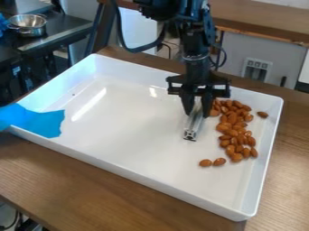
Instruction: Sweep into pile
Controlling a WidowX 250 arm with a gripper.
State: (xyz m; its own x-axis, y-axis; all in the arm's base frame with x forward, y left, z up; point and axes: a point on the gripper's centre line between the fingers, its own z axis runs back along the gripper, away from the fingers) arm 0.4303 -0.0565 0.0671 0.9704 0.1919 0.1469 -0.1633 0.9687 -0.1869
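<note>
Jaws of gripper: clenched on metal bar, prob.; contact partly hidden. Bar: long axis twd. near side of white tray. Almonds: in tray, loose band view-R. of jaws, far end close by; 2 strays off near end. Sweep dir. reqd.: R., bar broadside.

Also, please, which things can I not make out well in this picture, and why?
All in the camera view:
Upper end of the metal bar: hidden by the gripper.
Exact number of almonds: some are partly covered by others.
Full shape of the blue sheet: cut off by the left edge.
Contents of the metal pot: too small to tell.
</note>
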